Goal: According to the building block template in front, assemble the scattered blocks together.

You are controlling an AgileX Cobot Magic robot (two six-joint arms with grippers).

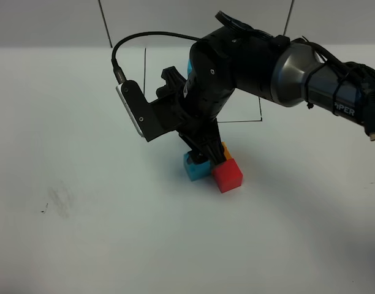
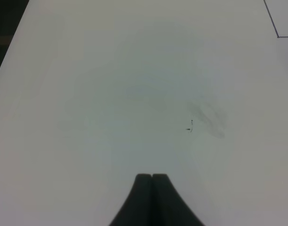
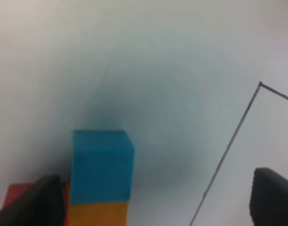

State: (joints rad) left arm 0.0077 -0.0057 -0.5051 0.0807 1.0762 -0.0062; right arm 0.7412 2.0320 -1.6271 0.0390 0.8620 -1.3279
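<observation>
The scattered blocks sit together at the table's middle: a sky blue cube [image 1: 192, 167], a red cube [image 1: 228, 175] and an orange cube [image 1: 225, 149] half hidden behind the arm. My right gripper [image 1: 203, 158] reaches down over them. In the right wrist view it [image 3: 153, 202] stands open, with the blue cube [image 3: 101, 165] between its fingers [image 3: 36, 202], nearer one of them, the orange cube [image 3: 99, 214] against it and the red cube [image 3: 14, 193] beside that. The template is mostly hidden behind the arm; only its blue cube [image 1: 189, 66] and drawn frame [image 1: 242, 120] show. My left gripper [image 2: 152, 178] is shut and empty over bare table.
The white table has a faint dark smudge [image 1: 59, 202] at the left, seen also in the left wrist view [image 2: 210, 117]. A black frame line [image 3: 228, 150] runs close to the right gripper. The right arm's bulk [image 1: 236, 67] and cable hang over the template area.
</observation>
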